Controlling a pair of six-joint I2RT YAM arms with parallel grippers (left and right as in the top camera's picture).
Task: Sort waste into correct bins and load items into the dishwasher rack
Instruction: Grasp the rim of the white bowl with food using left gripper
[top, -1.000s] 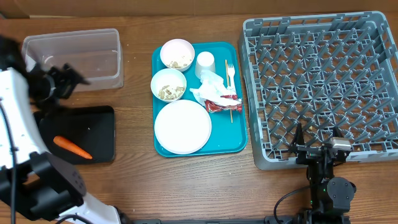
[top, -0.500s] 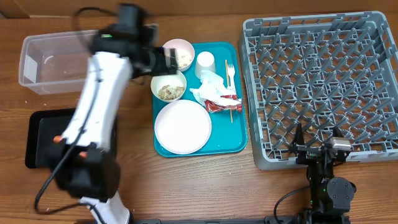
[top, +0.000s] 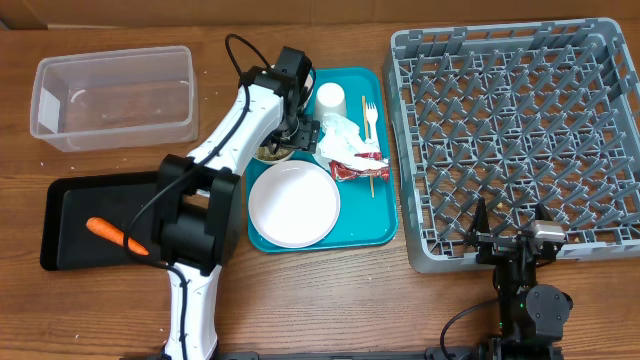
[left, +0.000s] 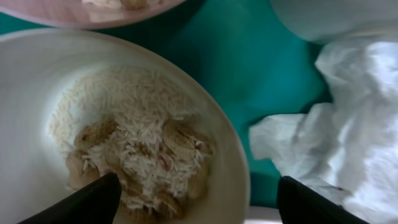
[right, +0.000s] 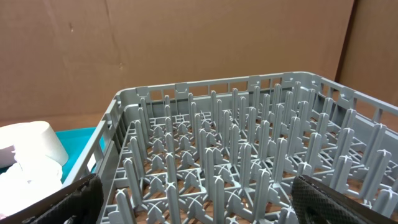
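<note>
**Overhead.** Carrot (top: 112, 234) lies in the black tray (top: 52, 240) at front left, in the same spot as a second ago. I read that piece of waste as sorted. The clear tub (top: 40, 100) behind it shows no contents I can make out.

What has changed is the left arm. It has swung away from the bins and across to the teal tray (top: 365, 235). The left gripper (top: 298, 135) now sits low over the rice bowl (top: 264, 154), just beside the crumpled napkin (top: 340, 132).

The plate (top: 293, 203), cup (top: 330, 98), fork (top: 370, 115) and red wrapper (top: 350, 170) are all where they were. The dishwasher rack (top: 520, 140) is unloaded. The right gripper (top: 512, 225) is parked at the rack's near edge and has not moved.

**Left wrist.** Two dark fingertips (left: 93, 199) stand well apart, so the pincer is released and grasps nothing. One tip is over the bowl's inside. The other is outside the rim, above the napkin's edge, so the pincer straddles the right wall. Rice and scraps sit heaped in the bowl.

Judgement: the bowl rim is the next pick, so the scraps can be tipped out. The napkin lies close enough to get pinched along with the rim.

**Right wrist.** The view runs across the rack's pegs, with the cup at far left. Both fingertips (right: 68, 199) are spread wide with nothing between them.
</note>
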